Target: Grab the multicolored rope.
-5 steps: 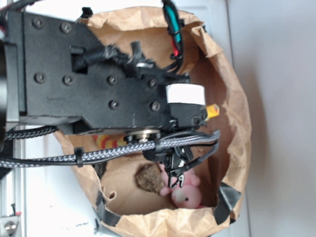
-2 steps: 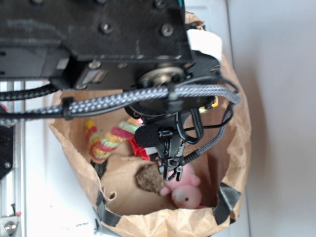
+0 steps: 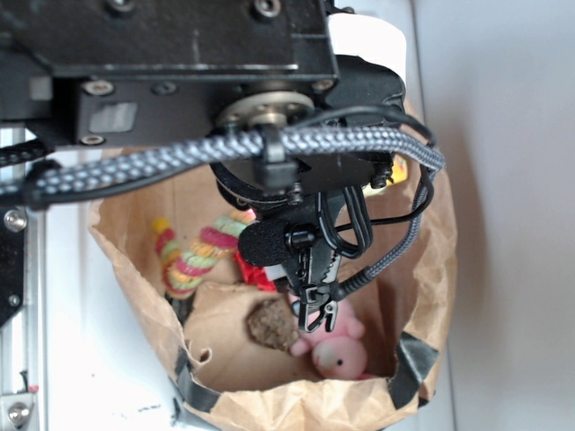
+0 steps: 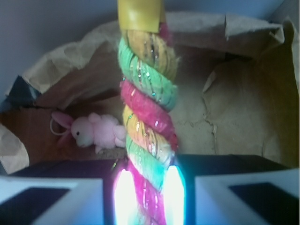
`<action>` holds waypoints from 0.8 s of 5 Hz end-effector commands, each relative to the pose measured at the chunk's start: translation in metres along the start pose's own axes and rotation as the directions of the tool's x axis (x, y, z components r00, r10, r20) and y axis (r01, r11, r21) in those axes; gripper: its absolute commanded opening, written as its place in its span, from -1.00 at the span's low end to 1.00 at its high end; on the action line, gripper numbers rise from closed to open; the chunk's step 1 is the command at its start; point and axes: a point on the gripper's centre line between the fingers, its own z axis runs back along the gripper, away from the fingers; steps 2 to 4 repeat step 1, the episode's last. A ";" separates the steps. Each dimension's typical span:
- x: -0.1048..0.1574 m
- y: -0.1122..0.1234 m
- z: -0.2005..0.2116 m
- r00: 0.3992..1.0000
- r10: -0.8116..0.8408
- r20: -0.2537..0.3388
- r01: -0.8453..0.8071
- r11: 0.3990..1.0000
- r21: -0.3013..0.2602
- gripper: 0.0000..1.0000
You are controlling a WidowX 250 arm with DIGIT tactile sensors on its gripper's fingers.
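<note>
Now my end effector (image 4: 146, 197) is clamped on the rope (image 4: 147, 112), which rises upright inside the paper bag (image 4: 234, 93). If the grip is shallow, I think the cord's weight could drag it loose.

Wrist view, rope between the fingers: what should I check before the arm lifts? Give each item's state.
1. Rope sits between the fingers: ok.
2. Gripper firmly clamped on the rope: cannot tell, glare hides the contact.
3. Plush toy clear of the gripper: ok.
4. Rope's far end free to follow in the paper bag: cannot tell.
5. Bag walls clear of the fingers: ok.
</note>
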 end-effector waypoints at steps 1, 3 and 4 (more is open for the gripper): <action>0.002 -0.013 -0.010 0.989 -0.071 0.133 0.065 0.997 0.049 -0.94; 0.002 -0.013 -0.010 0.989 -0.071 0.133 0.065 0.997 0.049 -0.94; 0.002 -0.013 -0.010 0.989 -0.071 0.133 0.065 0.997 0.049 -0.94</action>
